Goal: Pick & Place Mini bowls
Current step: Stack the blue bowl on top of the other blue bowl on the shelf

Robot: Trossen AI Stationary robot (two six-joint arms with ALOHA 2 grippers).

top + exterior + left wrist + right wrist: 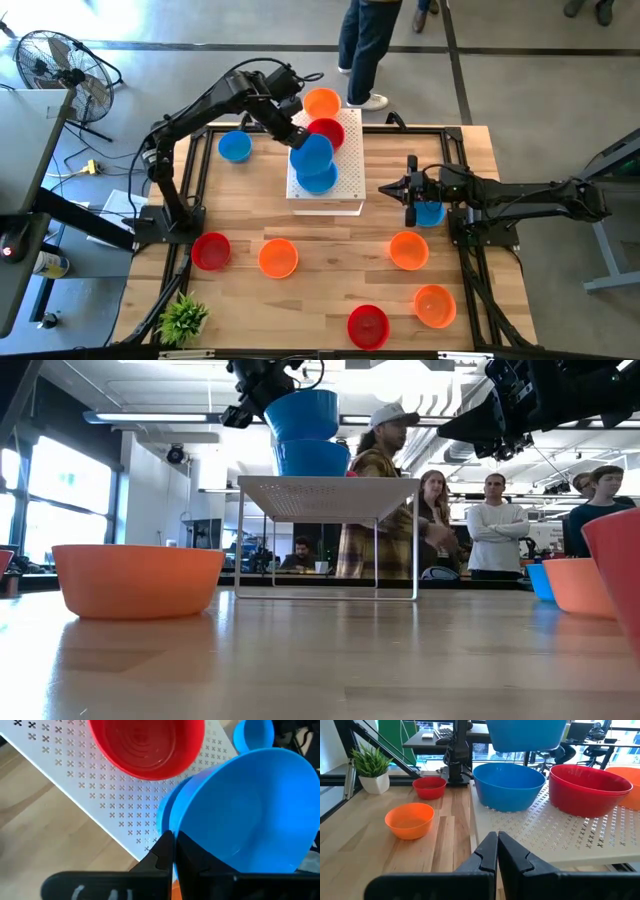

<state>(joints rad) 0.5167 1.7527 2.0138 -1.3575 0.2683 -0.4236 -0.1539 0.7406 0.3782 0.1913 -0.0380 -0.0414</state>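
Left gripper (297, 135) (tilted down), clamping blue bowl (311, 152) above platform (345, 160)

Dark jointed arms (black cabling)

Small round plastic bowls, all upright. On the white perforated platform (345, 165) sit an orange bowl (321, 102), a red bowl (327, 132) and a blue bowl (318, 178). Another blue bowl (311, 154) hangs just above the seated blue one, pinched at its rim by the left end effector (298, 135). On the bench (320, 270): two blue, three orange and two red, scattered apart.
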